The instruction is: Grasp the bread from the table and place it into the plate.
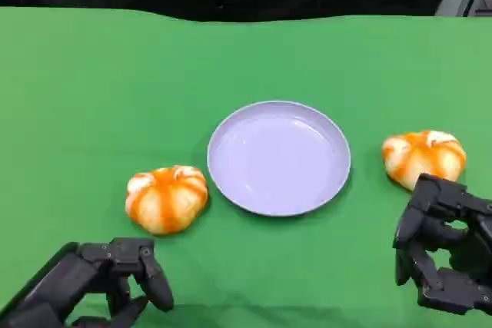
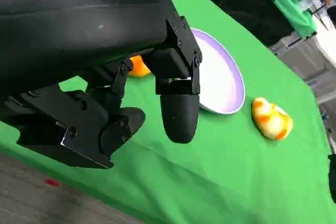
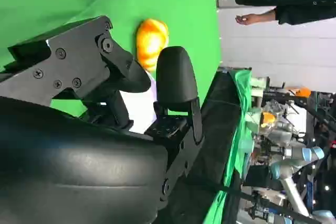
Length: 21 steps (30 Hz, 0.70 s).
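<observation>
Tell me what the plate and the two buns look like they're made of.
Plate: likely plastic, matte lavender with a soft, even sheen and a thin rim. Left bun and right bun: glossy orange-and-white glaze, uniform lobes; they look like soft foam or plastic toy bread, though real bread cannot be ruled out.

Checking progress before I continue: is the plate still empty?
Empty. The plate holds nothing; both bread rolls lie on the green cloth beside it.
</observation>
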Each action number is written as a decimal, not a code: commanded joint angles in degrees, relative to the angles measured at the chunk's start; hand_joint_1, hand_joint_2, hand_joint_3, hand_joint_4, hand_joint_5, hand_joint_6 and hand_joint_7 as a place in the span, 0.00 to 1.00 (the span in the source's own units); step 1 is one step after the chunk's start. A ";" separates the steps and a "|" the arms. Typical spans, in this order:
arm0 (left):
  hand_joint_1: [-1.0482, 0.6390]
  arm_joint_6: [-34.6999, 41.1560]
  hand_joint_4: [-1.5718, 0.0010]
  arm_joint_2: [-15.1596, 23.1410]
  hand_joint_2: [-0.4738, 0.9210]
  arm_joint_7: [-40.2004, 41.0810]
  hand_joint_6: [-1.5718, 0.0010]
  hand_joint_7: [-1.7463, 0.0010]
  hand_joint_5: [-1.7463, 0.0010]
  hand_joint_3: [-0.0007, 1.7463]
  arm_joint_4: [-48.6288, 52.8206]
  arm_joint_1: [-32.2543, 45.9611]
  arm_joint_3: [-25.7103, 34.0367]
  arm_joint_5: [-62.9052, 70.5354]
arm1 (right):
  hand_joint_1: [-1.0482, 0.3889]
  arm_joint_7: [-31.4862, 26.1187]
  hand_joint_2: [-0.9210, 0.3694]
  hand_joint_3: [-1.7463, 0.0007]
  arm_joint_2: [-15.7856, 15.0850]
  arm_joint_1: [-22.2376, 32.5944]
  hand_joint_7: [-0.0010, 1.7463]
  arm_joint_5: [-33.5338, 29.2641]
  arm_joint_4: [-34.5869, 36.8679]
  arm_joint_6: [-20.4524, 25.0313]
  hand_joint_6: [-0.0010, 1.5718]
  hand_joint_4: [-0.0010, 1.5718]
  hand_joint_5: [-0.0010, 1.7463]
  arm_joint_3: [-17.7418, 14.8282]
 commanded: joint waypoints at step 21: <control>0.71 0.39 0.54 1.61 0.83 -0.14 0.49 0.33 0.06 0.52 -0.72 0.28 -0.39 1.00 | 0.72 0.67 0.19 0.39 -1.08 -0.34 0.90 0.65 0.10 0.05 0.41 0.50 1.00 -0.82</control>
